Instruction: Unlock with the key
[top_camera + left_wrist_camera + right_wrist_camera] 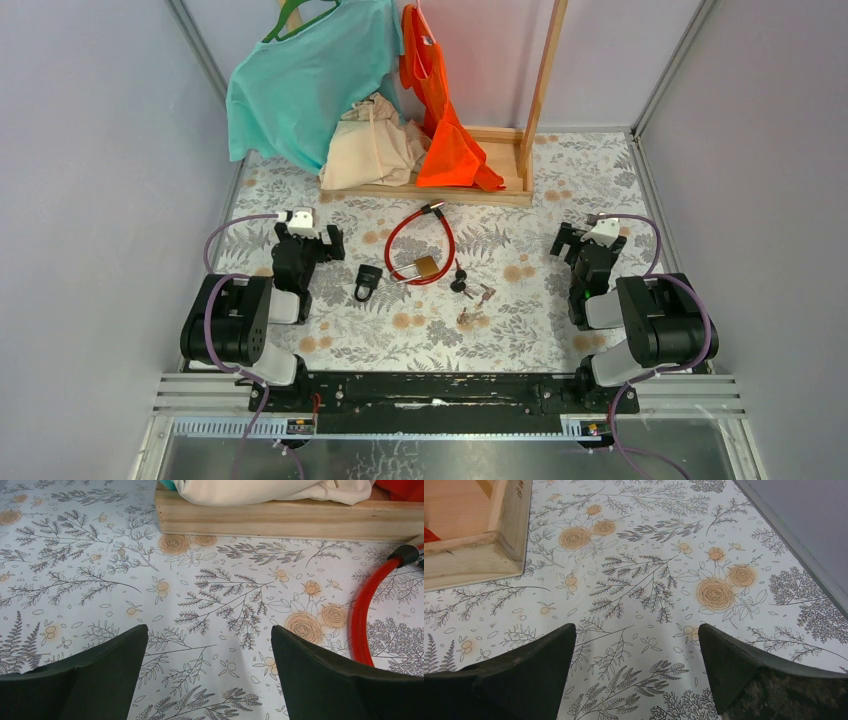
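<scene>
Two pincers show, both spread wide with nothing between the fingers. The left pincer [209, 635] hangs over the flowered tablecloth [75, 570], with a red cable [361, 615] at the right edge of its view. The right pincer [636, 632] hangs over the same cloth, with a corner of the wooden rack base [474, 555] at the upper left. In the overhead view, at mid-frame between the arms, a brass padlock [426, 266] sits at the lower end of the cable loop. A black padlock [367, 283] lies just left of it, and the keys [460, 281] lie just to its right and lower right. By count there are one cable, two padlocks and seemingly four keys, though they are too small to be sure. A key looks light, thin, stiff and flat on the cloth, so it is likely slippery to lift and best pinched by its broad head. The padlock is probably heavy and rigid, best gripped across its body with the keyhole left free.
</scene>
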